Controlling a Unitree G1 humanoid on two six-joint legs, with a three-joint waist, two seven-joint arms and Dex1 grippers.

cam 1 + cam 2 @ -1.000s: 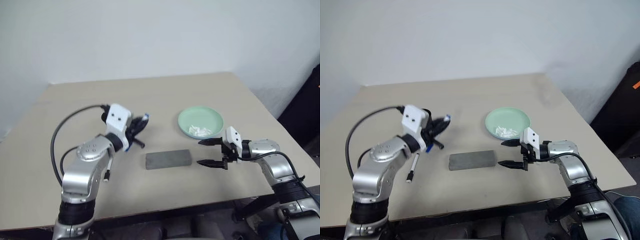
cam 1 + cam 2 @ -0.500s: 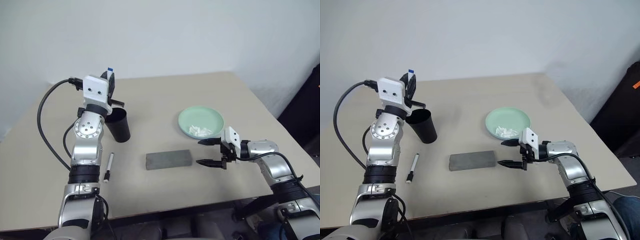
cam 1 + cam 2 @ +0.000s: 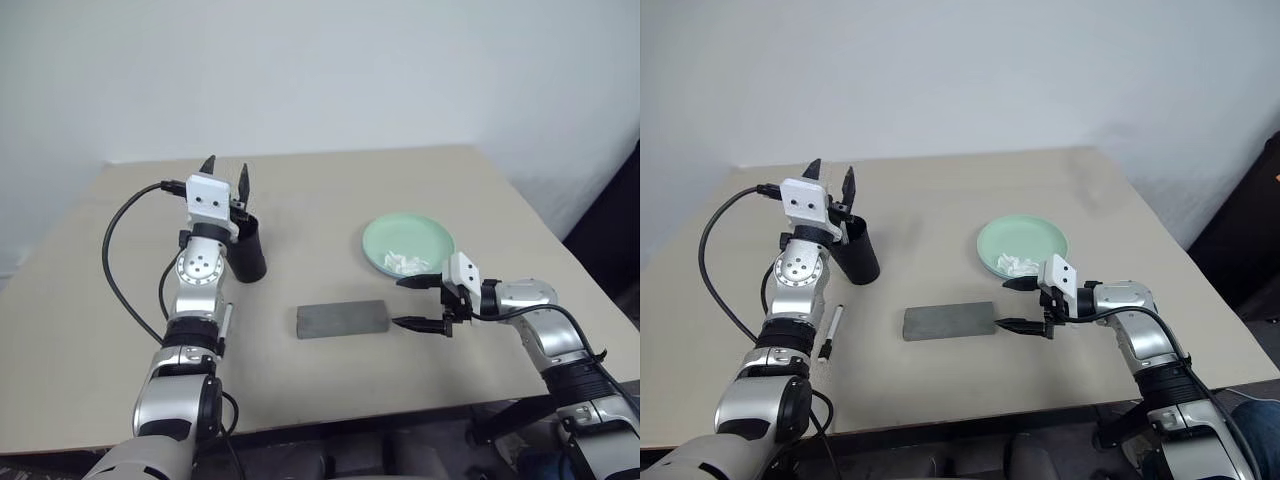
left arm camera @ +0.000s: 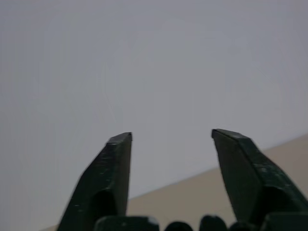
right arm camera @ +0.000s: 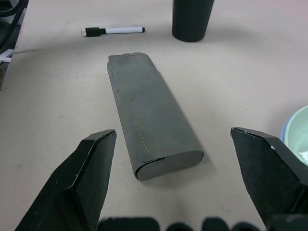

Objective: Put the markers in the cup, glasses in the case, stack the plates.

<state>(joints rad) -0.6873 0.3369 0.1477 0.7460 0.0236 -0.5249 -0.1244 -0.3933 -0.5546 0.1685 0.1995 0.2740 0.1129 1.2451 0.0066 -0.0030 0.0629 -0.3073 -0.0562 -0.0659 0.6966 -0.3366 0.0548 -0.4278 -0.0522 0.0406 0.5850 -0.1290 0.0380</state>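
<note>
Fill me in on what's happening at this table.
A humanoid robot is tidying a table. Its left gripper hangs open just above the black cup, holding nothing. One marker lies on the table beside that arm. The right gripper waits open next to the closed grey case. Behind it sits the mint green plate with a small white wad in it.

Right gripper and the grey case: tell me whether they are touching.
Apart. In the right wrist view the right gripper is open, its fingers standing clear on either side of the case, with bare table between them and it.
</note>
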